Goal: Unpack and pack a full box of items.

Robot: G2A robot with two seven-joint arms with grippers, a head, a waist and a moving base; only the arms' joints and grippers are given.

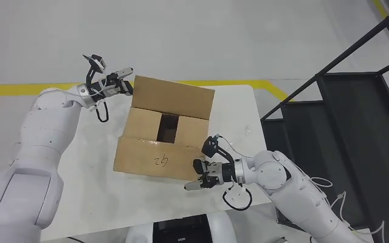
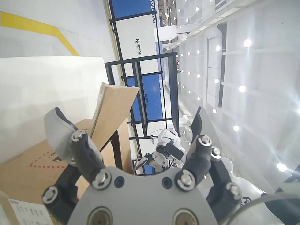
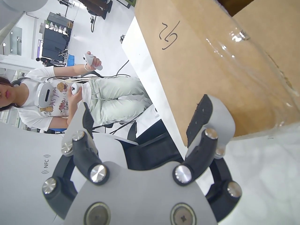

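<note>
A brown cardboard box (image 1: 163, 130) stands in the middle of the white table (image 1: 237, 109). Its top flaps are partly open, with a dark gap (image 1: 168, 127) between them, and the contents are hidden. My left gripper (image 1: 126, 82) is open at the box's far left corner. In the left wrist view, that gripper (image 2: 127, 129) is open with a raised flap (image 2: 112, 113) just beyond it. My right gripper (image 1: 199, 167) is open at the box's near right corner. In the right wrist view, one finger (image 3: 206, 111) lies against the taped box front (image 3: 211, 59), and nothing is held.
A black metal stair frame (image 1: 340, 103) stands close to the table's right side. A yellow floor line (image 1: 36, 88) runs behind the table. The box sits toward the table's far edge, with bare tabletop to its left and right.
</note>
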